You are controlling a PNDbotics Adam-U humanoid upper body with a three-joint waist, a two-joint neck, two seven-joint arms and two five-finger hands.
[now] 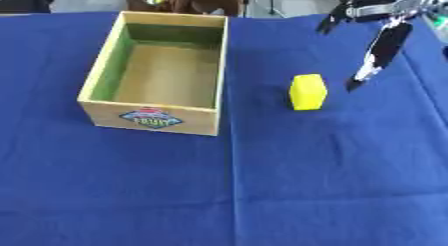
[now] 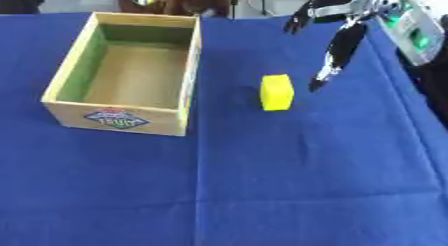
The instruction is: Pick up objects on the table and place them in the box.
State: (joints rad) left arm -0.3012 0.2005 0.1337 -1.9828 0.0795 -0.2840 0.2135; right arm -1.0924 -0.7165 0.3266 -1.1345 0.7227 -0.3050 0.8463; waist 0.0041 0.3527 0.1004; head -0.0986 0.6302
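A yellow block [image 1: 308,92] stands upright on the blue cloth, to the right of the wooden box [image 1: 102,63]. The box is open at the top, holds nothing that I can see, and has a colourful label on its front wall. My right hand [image 1: 381,45] comes in from the upper right and hangs above and to the right of the block, apart from it. Its fingers reach out to the left, with the thumb spread apart and pointing down toward the cloth. My left hand shows in neither view.
A blue cloth [image 1: 262,190] covers the whole table, with a crease running down its middle. Dark furniture and clutter [image 1: 188,0] stand past the far edge behind the box. Part of my arm's white and green housing [image 2: 416,30] shows at the upper right.
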